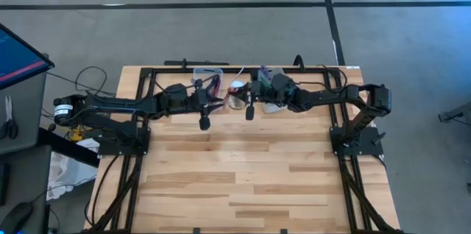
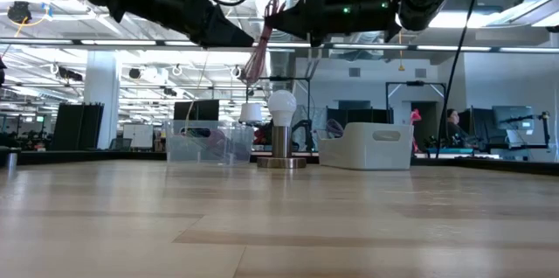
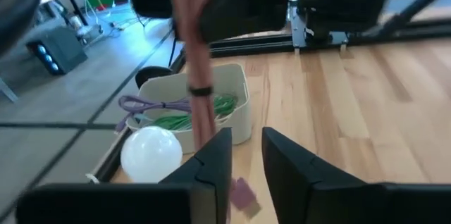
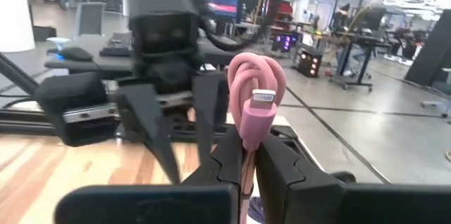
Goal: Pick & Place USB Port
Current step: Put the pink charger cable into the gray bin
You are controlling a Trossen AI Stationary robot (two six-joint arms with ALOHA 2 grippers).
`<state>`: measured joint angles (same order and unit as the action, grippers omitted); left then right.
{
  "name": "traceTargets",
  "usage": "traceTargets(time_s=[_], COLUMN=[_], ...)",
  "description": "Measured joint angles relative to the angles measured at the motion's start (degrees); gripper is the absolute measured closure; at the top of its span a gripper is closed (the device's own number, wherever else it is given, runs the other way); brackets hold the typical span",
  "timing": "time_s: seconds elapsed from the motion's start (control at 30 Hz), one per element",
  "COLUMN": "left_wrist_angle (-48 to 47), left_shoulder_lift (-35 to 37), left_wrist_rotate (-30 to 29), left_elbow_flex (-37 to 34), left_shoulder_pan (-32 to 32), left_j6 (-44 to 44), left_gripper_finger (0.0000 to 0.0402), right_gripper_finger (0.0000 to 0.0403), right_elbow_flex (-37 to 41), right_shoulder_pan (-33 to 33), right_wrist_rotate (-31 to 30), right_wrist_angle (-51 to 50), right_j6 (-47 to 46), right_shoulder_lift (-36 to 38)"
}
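A pink cable (image 4: 257, 86), coiled into a bundle with a black tie (image 3: 201, 90), hangs in the air over the table's far middle (image 2: 259, 46). A grey-tipped plug (image 4: 259, 98) lies against it. My right gripper (image 4: 246, 139) reaches in from the right (image 2: 284, 17) and is shut on it. My left gripper (image 3: 246, 146) faces it from the left (image 2: 236, 38), open, with the bundle just off one fingertip. A USB port itself is out of view. My right gripper pinches the pink bundle between its two fingers just below the plug (image 4: 246, 129). The fingers come level from the table's right and lie across the strands. The bundle is clear of the table and its long part (image 2: 256, 64) hangs below the fingers. Whether my left gripper touches the cable I cannot tell.
Below the grippers stand a lamp with a white bulb (image 2: 281, 107), a white bin (image 3: 236, 111) holding green and purple cables, and a clear plastic box (image 2: 199, 145). A black frame rail (image 1: 243, 67) runs along the far edge. Bare wood (image 1: 250, 182) stretches toward the near edge.
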<state>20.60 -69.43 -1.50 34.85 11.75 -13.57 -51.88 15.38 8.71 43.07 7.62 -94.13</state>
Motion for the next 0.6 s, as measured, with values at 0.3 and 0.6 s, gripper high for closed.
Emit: traceTargets(time_s=[0.3,0.6], left_wrist_angle=[-13.0,-23.2], left_shoulder_lift=[6.3,14.7], left_wrist_rotate=[-1.8,-1.9], left_elbow_flex=[0.0,0.0], left_shoulder_pan=[0.1,0.3], left_j6=[-4.2,-2.5], left_gripper_finger=[0.0340,0.0367], right_gripper_finger=[0.0393,0.0393], right_elbow_flex=[4.2,15.2], right_shoulder_pan=[2.0,7.4], right_wrist_rotate=[0.2,-4.4], right_wrist_angle=[-4.5,-5.1], right_j6=[1.3,1.4], right_shoulder_lift=[5.0,15.2])
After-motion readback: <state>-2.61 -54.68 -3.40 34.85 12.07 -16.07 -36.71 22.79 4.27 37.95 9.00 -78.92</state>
